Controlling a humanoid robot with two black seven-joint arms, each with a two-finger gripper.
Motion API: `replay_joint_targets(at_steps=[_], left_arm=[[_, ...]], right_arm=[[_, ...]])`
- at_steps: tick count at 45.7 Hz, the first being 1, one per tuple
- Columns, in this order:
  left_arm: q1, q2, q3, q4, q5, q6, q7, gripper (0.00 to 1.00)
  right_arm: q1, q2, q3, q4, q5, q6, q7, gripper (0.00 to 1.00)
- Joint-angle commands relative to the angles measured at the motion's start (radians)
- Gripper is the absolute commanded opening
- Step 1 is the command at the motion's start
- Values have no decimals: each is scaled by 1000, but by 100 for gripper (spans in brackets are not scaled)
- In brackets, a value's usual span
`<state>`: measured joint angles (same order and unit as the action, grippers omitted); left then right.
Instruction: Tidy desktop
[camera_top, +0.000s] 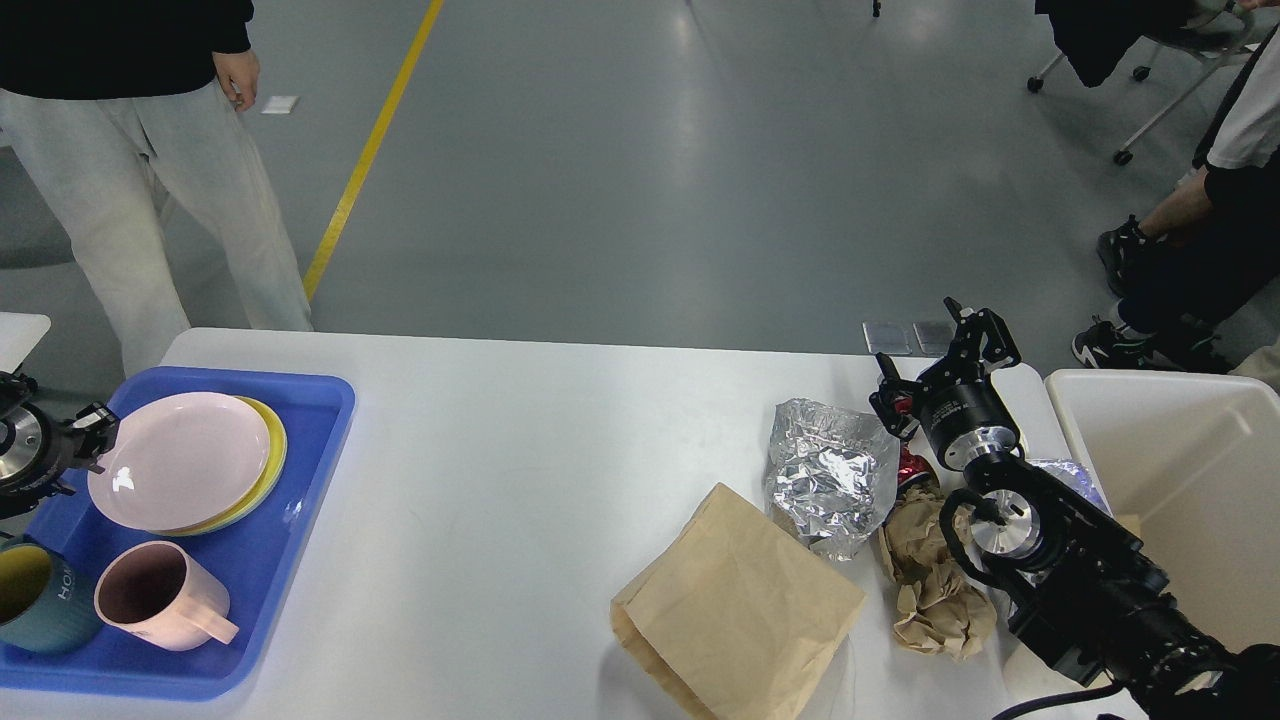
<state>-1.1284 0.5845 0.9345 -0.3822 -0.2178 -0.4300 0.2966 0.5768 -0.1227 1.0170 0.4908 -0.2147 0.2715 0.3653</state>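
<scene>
The white desktop (500, 450) bears a blue tray (262, 572) at the left and rubbish at the right. A pink plate (180, 460) lies flat on a yellow plate (270, 450) in the tray. My left gripper (88, 440) is at the pink plate's left rim; its hold is unclear. Crumpled foil (830, 475), a flat brown paper bag (740, 600), crumpled brown paper (935, 580) and a red wrapper (914, 466) lie at the right. My right gripper (940, 365) is open and empty, just beyond the foil and red wrapper.
A pink mug (160, 595) and a teal mug (35, 595) stand in the tray's near part. A cream-white bin (1180, 480) stands right of the table. A person (140, 150) stands behind the left corner; another sits at the far right (1200, 230).
</scene>
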Motion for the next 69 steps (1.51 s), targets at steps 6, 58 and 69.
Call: replay_joint_targets(at_steps=[6, 58, 69], left_arm=[[-17, 9, 0, -1, 0, -15, 10, 93], [757, -216, -2166, -462, 70, -1, -560, 96], [949, -368, -2476, -623, 406, 111, -559, 96]], right_arm=[[0, 0, 0, 0, 0, 0, 1, 100], [0, 0, 0, 0, 0, 0, 1, 100], [0, 0, 0, 0, 0, 0, 0, 100]])
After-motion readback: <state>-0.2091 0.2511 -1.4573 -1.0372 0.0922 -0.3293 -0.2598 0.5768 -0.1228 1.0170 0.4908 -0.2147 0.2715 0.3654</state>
